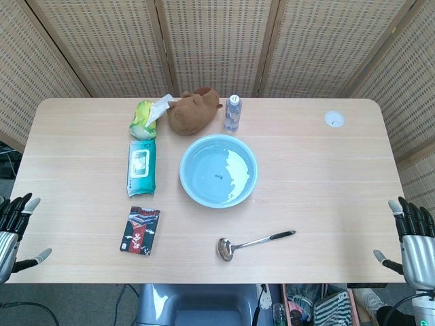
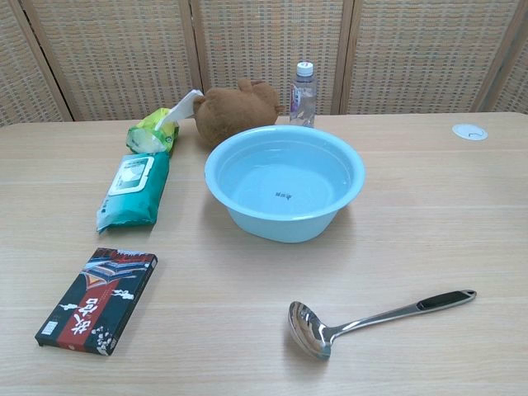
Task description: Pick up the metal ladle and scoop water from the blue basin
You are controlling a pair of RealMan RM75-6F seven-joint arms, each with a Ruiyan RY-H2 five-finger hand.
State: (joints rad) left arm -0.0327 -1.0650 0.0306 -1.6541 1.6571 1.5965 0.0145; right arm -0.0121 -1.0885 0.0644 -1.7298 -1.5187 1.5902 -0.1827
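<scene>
Nothing grasped yet. Left hand [image 1: 13, 231] and right hand [image 1: 413, 238] sit off the two near corners of the surface [image 1: 326, 204], fingers spread, empty; only the head view shows them

Metal ladle [image 1: 253, 242] lies flat near the front edge, just in front of the blue basin [image 1: 219, 170] and apart from it. Bowl end points toward the robot's left, black-grip handle runs out to its right and slightly away. Basin holds water, sits mid-surface

Step in hand, as I read it: reach and grasp the ladle. Suggestions:
- use the right hand, the handle end faces that side and the path looks free
- take it on the black grip [image 2: 445, 299], not the thin shaft, for better leverage on the loaded bowl
- handle lies low on the surface, so come down from above and pinch across it; fingertips will likely scrape the wood, go slow
- expect the ladle to roll or pivot on its round bowl when touched, so close from both sides at once
- set wrist angle at pickup so the bowl can tip over the basin rim without regrasping

Black packet [image 1: 140, 230], wipes pack [image 1: 141, 168], plush toy [image 1: 194, 111] and bottle [image 1: 233, 112] are all left of or behind the basin, out of the way
</scene>
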